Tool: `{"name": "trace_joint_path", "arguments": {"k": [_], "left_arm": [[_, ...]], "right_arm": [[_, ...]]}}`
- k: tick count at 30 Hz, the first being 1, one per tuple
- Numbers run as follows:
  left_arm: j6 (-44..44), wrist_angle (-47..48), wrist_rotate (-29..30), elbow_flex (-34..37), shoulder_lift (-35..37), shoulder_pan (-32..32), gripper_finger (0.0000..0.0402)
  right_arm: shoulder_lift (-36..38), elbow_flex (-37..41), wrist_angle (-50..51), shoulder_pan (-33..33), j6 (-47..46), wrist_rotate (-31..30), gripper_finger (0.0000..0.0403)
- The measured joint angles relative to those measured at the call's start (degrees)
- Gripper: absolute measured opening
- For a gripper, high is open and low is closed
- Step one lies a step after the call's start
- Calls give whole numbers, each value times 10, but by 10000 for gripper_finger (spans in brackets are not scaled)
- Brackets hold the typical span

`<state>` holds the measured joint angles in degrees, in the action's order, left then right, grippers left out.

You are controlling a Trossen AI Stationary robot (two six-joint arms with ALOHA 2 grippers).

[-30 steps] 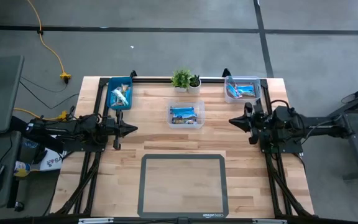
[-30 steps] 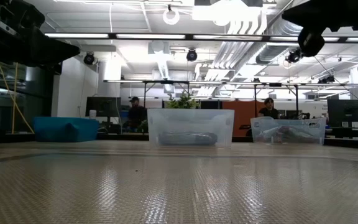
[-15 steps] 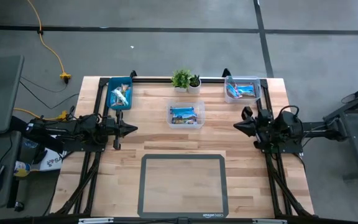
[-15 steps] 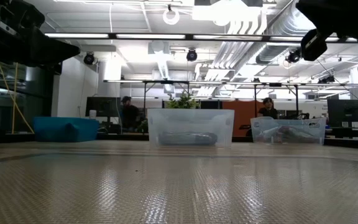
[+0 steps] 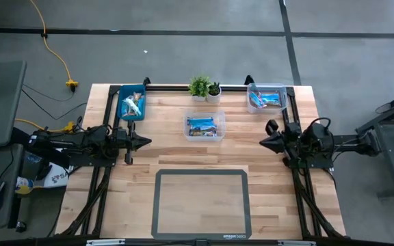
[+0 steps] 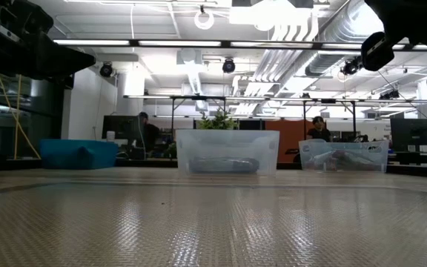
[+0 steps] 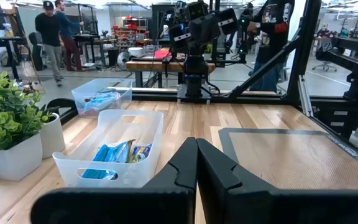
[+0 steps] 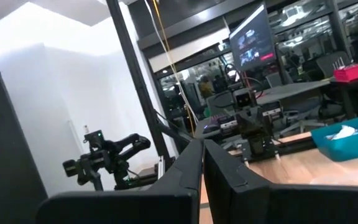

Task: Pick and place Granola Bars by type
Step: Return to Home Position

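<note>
Granola Bars lie binned; left gripper, right gripper at table edges, jaws closed.

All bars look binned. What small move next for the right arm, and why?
Probably level the right end effector into rest, matching the left end effector parked opposite: its wrist view tilts upward, it is shut and empty, and no Granola Bars lie outside the bins.
</note>
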<state>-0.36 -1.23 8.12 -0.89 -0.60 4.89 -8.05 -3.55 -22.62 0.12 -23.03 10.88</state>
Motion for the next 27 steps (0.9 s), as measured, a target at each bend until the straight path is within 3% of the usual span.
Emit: {"name": "trace_joint_path", "arguments": {"k": [15, 27], "left_arm": [[0, 0, 0, 0, 0, 0, 1], [0, 0, 0, 0, 0, 0, 1]], "right_arm": [[0, 0, 0, 0, 3, 24, 0], [0, 0, 67, 0, 23, 11, 0]]}}
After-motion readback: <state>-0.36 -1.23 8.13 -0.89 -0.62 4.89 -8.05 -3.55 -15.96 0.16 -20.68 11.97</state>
